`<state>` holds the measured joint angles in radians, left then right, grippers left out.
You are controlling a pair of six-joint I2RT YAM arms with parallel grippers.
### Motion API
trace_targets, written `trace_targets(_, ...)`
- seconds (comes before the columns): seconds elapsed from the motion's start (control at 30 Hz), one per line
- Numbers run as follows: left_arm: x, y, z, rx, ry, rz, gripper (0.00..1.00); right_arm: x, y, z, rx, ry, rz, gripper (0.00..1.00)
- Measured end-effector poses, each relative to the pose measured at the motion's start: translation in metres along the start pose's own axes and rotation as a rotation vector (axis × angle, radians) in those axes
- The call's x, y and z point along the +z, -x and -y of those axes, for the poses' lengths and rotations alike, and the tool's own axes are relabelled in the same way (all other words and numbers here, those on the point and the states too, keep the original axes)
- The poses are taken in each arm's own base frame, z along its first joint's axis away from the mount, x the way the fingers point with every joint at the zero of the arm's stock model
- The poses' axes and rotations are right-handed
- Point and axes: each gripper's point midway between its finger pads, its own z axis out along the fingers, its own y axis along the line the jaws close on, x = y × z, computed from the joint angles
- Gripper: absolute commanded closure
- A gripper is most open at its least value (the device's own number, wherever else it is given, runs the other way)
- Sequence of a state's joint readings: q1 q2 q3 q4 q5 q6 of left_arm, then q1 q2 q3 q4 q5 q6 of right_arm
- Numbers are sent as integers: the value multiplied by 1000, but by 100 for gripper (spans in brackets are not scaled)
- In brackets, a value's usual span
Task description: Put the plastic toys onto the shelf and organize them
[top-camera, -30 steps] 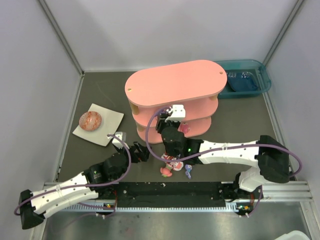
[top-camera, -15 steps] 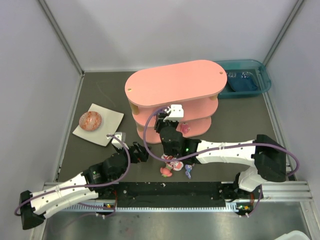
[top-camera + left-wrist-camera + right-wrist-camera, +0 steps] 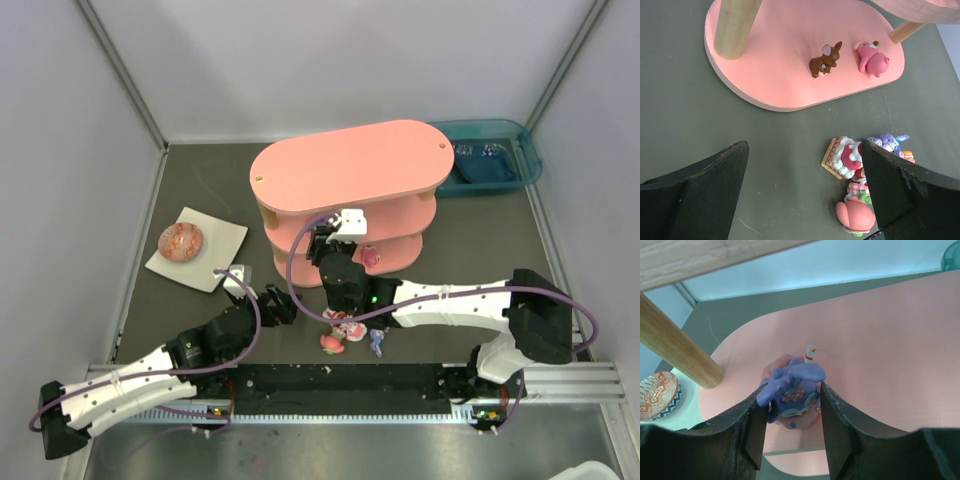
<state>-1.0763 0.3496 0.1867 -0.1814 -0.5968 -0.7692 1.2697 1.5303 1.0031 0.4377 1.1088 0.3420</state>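
The pink three-tier shelf [image 3: 345, 175] stands mid-table. My right gripper [image 3: 334, 252] reaches into its front and is opening around a blue-purple bunny-eared figurine [image 3: 792, 385], letting go of it on a pink tier [image 3: 880, 340]; the gripper [image 3: 791, 405] has a finger on each side of it. My left gripper [image 3: 277, 303] is open and empty above the table [image 3: 804, 150]. A small pile of toys [image 3: 345, 335] lies right of it: a red-white cake figurine [image 3: 845, 157], a purple bunny [image 3: 887, 141] and a pink one [image 3: 855, 215]. A brown figurine [image 3: 824, 61] and a pink figurine [image 3: 872, 59] sit on the bottom tier [image 3: 770, 65].
A white square plate [image 3: 215, 255] with a red speckled ball [image 3: 182, 240] lies left of the shelf. A teal bin [image 3: 490, 160] stands at the back right. Pale peg posts [image 3: 675, 340] hold the tiers apart. Grey walls close in the table.
My right gripper has shifted slightly left along the shelf front with the blue figurine in it. The left arm has not moved.
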Motion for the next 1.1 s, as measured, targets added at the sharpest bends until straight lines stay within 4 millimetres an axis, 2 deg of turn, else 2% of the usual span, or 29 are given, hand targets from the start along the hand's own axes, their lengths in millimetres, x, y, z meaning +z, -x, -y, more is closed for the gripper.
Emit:
trace_targets(0.57,0,0,-1,3,2,-2,1,-1,3,-3,-3,24,-4,45)
trace_targets(0.73,0,0,-2,6,8,-1,1,-11,28,2,42,65,12,44)
trace_targets(0.93,-1,1,-6,8,23,10,1,-36,68,28,125,131,47,44)
trace_targets(1.0,-1,2,-6,5,23,14,1,-44,74,36,128,166,52,45)
trace_targets(1.1,-1,2,-6,6,23,14,1,-52,69,43,88,216,42,45)
